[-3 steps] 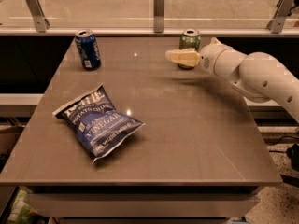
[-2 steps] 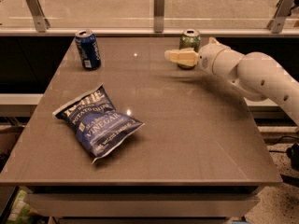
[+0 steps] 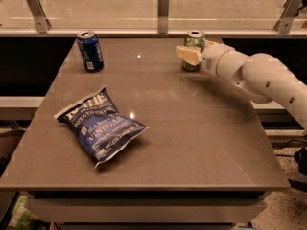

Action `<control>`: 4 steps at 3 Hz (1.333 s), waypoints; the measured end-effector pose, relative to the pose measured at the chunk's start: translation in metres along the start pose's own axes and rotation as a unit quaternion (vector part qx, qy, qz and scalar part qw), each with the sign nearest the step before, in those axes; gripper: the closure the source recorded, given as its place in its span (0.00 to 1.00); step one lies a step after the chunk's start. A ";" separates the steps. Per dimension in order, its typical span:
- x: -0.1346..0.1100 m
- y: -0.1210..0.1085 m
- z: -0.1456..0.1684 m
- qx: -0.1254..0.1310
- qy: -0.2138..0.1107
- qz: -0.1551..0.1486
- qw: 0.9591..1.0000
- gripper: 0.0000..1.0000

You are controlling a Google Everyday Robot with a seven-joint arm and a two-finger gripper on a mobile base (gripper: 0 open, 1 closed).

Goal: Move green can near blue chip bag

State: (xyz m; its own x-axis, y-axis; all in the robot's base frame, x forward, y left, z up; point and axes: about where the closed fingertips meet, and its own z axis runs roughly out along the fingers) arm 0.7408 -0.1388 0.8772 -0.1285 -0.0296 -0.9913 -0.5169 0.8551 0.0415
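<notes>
The green can [image 3: 194, 38] stands upright at the far right of the table, near the back edge. My gripper [image 3: 190, 54] is at the can, reaching in from the right on a white arm [image 3: 261, 78], and its cream tip covers the front of the can's lower half. The blue chip bag [image 3: 98, 124] lies flat at the front left of the table, well apart from the can and the gripper.
A dark blue can [image 3: 90, 50] stands upright at the far left of the table [image 3: 192, 143]. A glass rail with metal posts [image 3: 163, 4] runs behind the table's back edge. The table's right edge lies under my arm.
My gripper has edged slightly closer in against the green can. The can, the bag and the dark blue can have not moved.
</notes>
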 end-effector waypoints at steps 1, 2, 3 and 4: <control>0.000 0.002 0.001 -0.002 0.000 0.000 1.000 0.64; 0.000 0.004 0.003 -0.003 0.000 0.000 1.000 0.88; 0.000 0.006 0.004 -0.005 0.000 0.000 1.000 1.00; 0.000 0.006 0.004 -0.005 0.000 0.000 1.000 1.00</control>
State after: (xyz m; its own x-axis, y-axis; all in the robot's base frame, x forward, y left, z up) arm 0.7414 -0.1318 0.8770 -0.1287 -0.0295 -0.9912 -0.5251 0.8499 0.0429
